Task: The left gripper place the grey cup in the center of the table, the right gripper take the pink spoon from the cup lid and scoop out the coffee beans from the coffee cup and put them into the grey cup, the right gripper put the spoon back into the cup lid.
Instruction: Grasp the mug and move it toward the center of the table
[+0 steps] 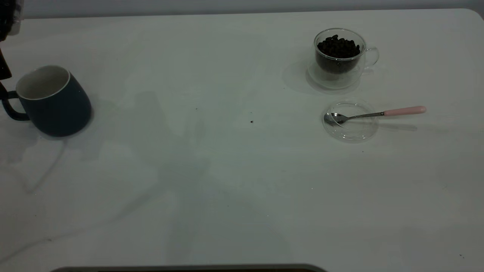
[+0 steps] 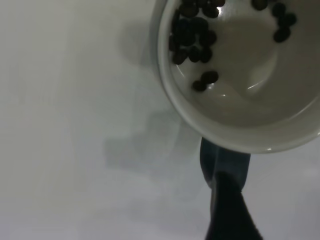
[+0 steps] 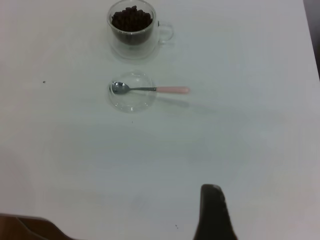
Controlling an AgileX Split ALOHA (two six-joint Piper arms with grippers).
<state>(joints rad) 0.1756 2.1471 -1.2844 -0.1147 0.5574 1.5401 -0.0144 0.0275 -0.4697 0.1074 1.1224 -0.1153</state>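
1. Grey cup (image 1: pixel 55 101): dark outside, pale lining, upright at the far left of the table (image 1: pixel 227 181), handle (image 1: pixel 11 107) pointing to the left edge. Not in the table's middle.
2. Left wrist view looks straight down into that cup (image 2: pixel 245 105): a few coffee beans (image 2: pixel 192 42) lie loose on the bottom.
3. Left gripper (image 2: pixel 227 200): one dark finger sits on the cup handle (image 2: pixel 225 162), just under the rim. Only that finger shows, so I can't tell whether the handle is pinched or how wide the jaws stand. Exterior view catches just a dark bit of the arm (image 1: pixel 5 45) at the left edge, above the handle.
4. Coffee cup (image 1: pixel 340 56): clear glass, double wall, filled with dark beans, at the far right of the table, handle facing right.
5. Cup lid (image 1: pixel 351 121): clear glass disc, lying flat just in front of the coffee cup, not touching it.
6. Pink spoon (image 1: pixel 378 114): metal bowl rests in the lid; pink handle sticks out over the rim toward the right.
7. Right gripper (image 3: pixel 214 212): well clear of the lid and spoon, only one dark fingertip in the right wrist view. Holds nothing visible; opening unreadable.
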